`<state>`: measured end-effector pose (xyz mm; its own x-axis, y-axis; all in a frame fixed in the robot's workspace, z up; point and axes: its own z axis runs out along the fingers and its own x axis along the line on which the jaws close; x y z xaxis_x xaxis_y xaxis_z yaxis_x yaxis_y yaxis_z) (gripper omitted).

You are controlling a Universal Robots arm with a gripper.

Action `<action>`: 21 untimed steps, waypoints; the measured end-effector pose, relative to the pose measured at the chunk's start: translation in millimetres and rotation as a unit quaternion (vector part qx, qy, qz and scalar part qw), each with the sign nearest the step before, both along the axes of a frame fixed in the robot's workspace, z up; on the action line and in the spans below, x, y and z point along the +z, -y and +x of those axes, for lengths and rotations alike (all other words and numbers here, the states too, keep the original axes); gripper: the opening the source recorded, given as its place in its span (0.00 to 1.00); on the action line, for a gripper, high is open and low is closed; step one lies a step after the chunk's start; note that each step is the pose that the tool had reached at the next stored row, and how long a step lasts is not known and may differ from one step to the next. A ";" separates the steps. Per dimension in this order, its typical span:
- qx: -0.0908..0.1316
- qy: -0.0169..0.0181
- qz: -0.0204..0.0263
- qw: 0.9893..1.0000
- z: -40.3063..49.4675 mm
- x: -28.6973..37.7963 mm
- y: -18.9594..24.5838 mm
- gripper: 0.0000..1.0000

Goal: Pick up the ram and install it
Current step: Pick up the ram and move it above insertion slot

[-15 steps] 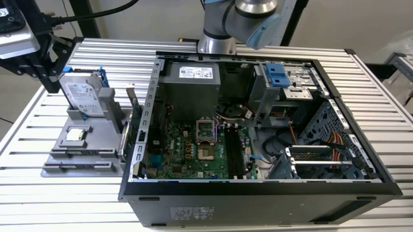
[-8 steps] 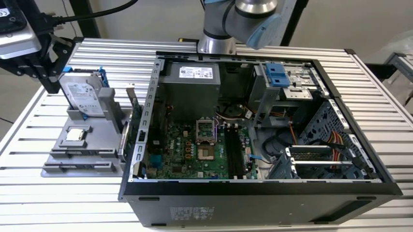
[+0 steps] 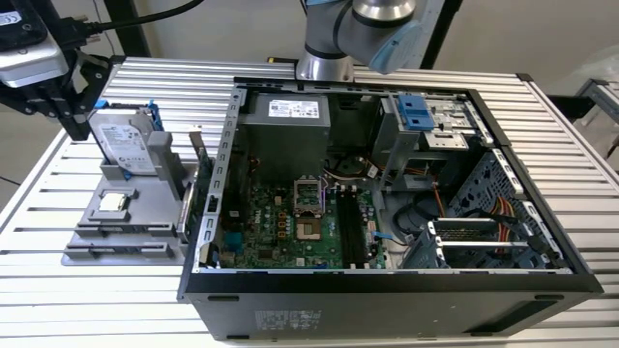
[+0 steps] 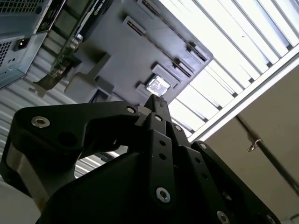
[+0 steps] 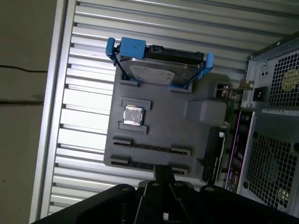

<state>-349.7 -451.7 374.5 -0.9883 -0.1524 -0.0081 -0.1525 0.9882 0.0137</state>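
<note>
Grey tray props the hard drive on edge, presumably for an easy pinch; my gripper hangs over it, fingers pressed together, empty. Where the ram sits, I cannot tell.

No print could be read. A white label covered the face of the hard drive, near the jaws of the gripper, and its wording stayed too small to make out. A white sticker sat on the power supply, well apart from the jaws. A pale label on the case's outer wall lay farther from them still. In the first wrist view, a round yellow sticker marked the case's rear grille, well away from the jaws.
</note>
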 end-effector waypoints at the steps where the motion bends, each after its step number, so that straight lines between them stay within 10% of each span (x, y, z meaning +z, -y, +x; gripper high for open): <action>1: 0.004 0.000 0.000 1.000 0.0 0.0 0.0 0.00; 21: 0.040 0.000 0.000 0.999 0.0 0.0 0.0 0.00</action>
